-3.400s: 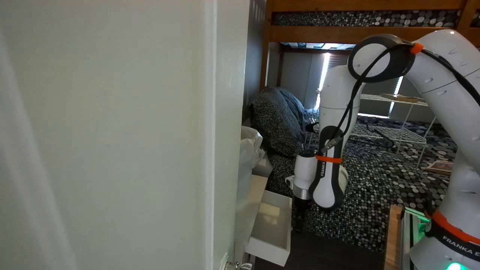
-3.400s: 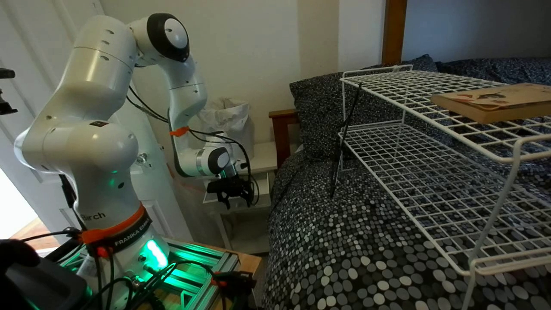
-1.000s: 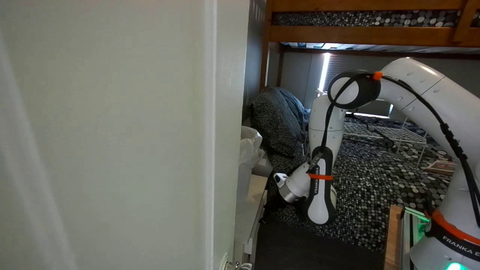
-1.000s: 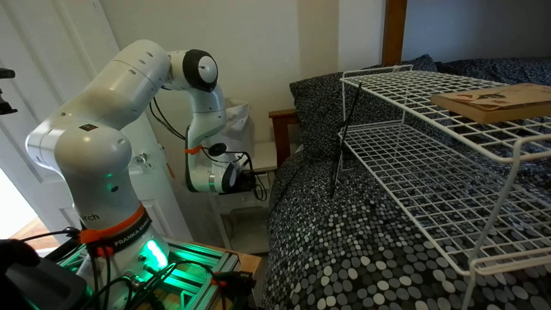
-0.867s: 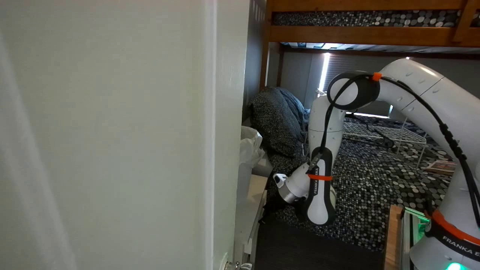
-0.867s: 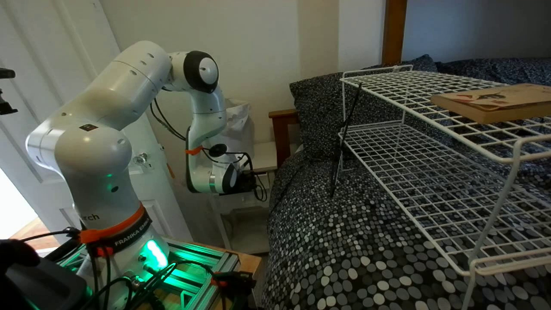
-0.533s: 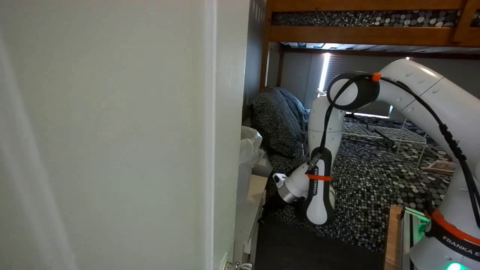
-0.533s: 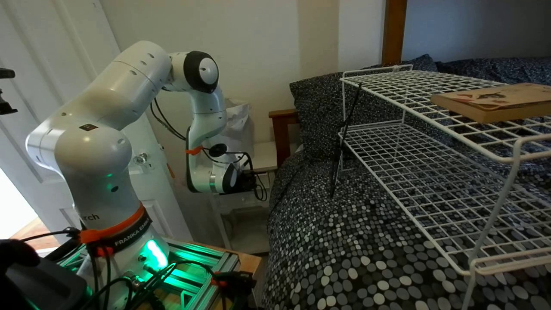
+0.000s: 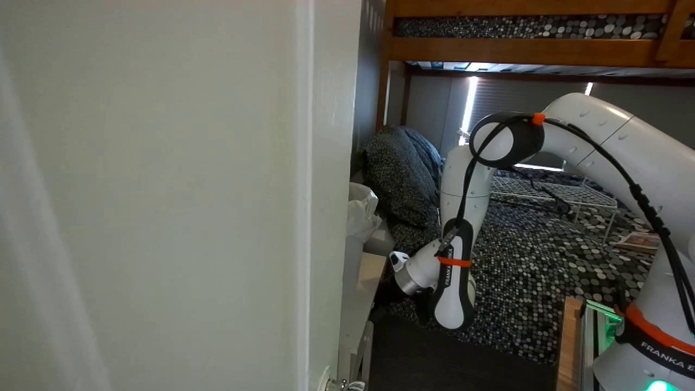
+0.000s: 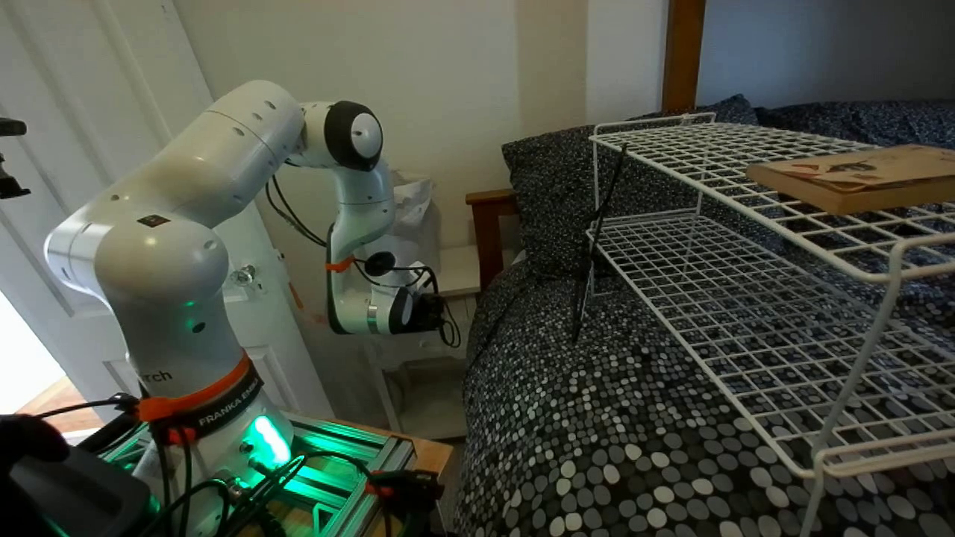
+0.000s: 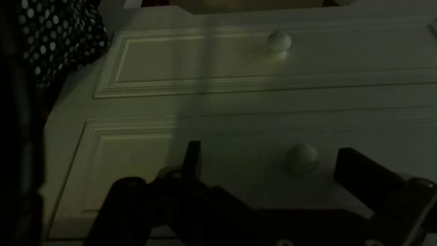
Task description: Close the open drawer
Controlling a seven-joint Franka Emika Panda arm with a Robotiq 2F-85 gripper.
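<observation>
- The shallow, cream-white, panelled rectangular drawer (image 11: 235,157) sits in the low white cabinet (image 10: 459,270); in the wrist view its front looks level with the surrounding frame, though whether it is fully home cannot be told.
- The black two-fingered gripper (image 11: 269,152) faces that front, released, its fingers spread wide; the drawer's round white knob (image 11: 302,159) shows in the gap. Contact cannot be judged.
- The glossy white robot arm (image 10: 216,160), with black joint covers and orange bands, leans out from its base in both exterior views; the forearm hangs nearly upright, and the wrist bends toward the cabinet.
- A second white panelled front (image 11: 191,58) shows beyond in the wrist view.
- A white plastic bag (image 10: 415,209) lines a pale bin on the cabinet top.
- Beside the cabinet, a dark dotted bedspread (image 10: 612,418) bears a white two-tier wire rack (image 10: 893,272), with a tan book (image 10: 858,175) on its upper tier.
- A brown wooden bunk rail (image 9: 521,50) crosses above dark flooring (image 9: 456,358).
</observation>
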